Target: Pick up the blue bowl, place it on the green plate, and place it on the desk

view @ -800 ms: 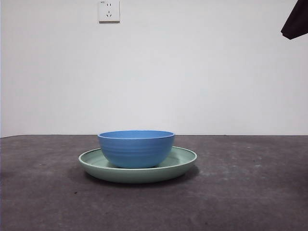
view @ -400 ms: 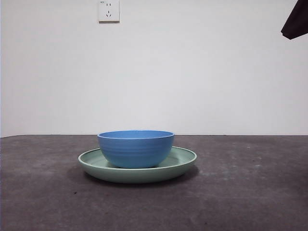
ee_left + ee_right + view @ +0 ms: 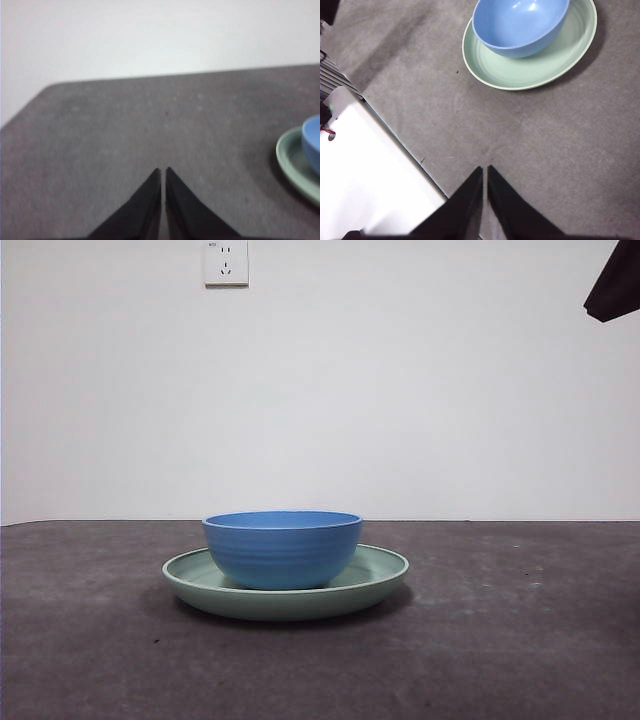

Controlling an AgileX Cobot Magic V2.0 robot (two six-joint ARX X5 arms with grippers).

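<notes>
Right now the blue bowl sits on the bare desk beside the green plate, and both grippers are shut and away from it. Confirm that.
Not quite. The blue bowl sits on the green plate, not on the bare desk beside it; the front view shows this. The rest holds: the left gripper and right gripper are shut and away from it.

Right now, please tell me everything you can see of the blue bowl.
The blue bowl is round, deep and medium blue, with faint horizontal ridges outside and a smooth, glossy inside. It stands upright and empty on the green plate, set off-centre on it, as the right wrist view shows. Only the plate touches it; no gripper is near.
</notes>
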